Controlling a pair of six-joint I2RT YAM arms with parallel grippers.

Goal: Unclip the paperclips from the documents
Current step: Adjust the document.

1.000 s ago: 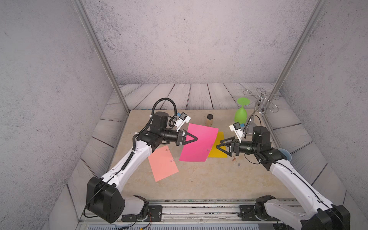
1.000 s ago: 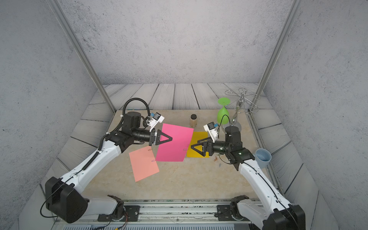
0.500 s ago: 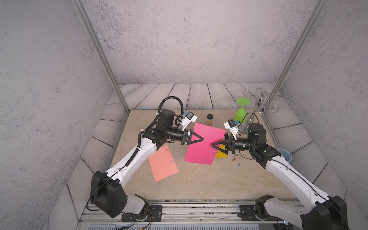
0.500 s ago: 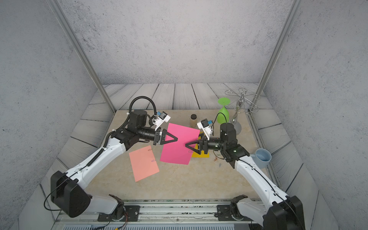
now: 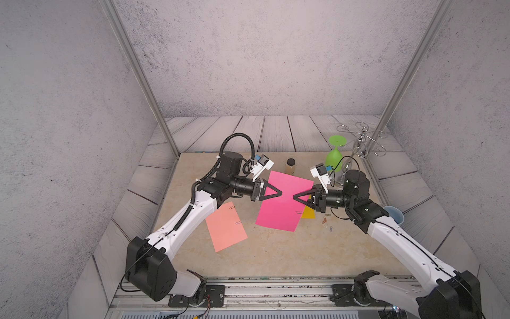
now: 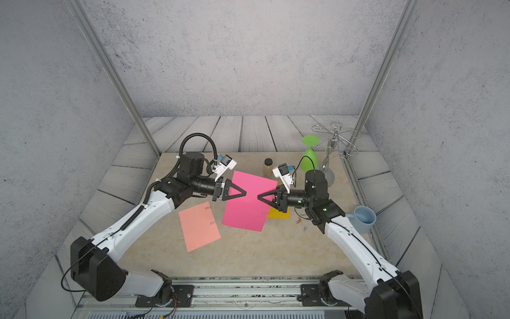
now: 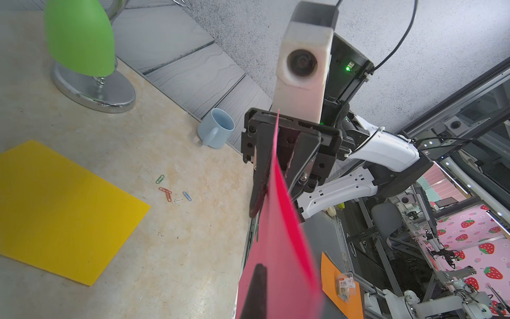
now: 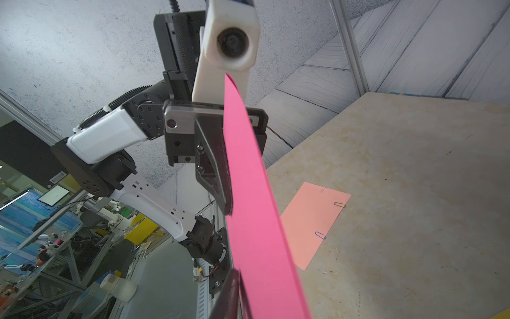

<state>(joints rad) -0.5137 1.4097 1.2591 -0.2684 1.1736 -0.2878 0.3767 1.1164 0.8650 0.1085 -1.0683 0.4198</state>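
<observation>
Above the middle of the beige stone-patterned tabletop [image 5: 276,256], the plain magenta paper sheet [image 5: 278,212] hung lifted between the two arms in both top views. The left gripper [image 5: 281,192] was clamped on the sheet's edge nearest its own arm. In the right wrist view its black triangular fingers [image 8: 214,165] lay pressed against the paper. The right gripper [image 5: 294,196] faced it from the opposite edge. In the left wrist view its fingers [image 7: 259,171] stood narrow on either side of that edge, but whether they truly pinched the paper I could not tell. A small wire paperclip [image 5: 299,212], its colour unclear, sat on the magenta sheet's edge below the right gripper.

The salmon-pink paper sheet [image 5: 225,230] lay flat on the table near the left arm, apart from the magenta one. It carried a dark-looking wire paperclip [image 8: 340,204] near a corner and a blue wire paperclip [image 8: 320,235] farther along the same edge.

The yellow paper sheet [image 7: 60,210] lay flat under the right gripper, mostly hidden in the top views. Just beside it, on bare table, lay a cluster of loose wire paperclips [image 7: 172,193] in green, orange, silver and blue, between the sheet and a pale blue ceramic mug [image 7: 216,129].
</observation>
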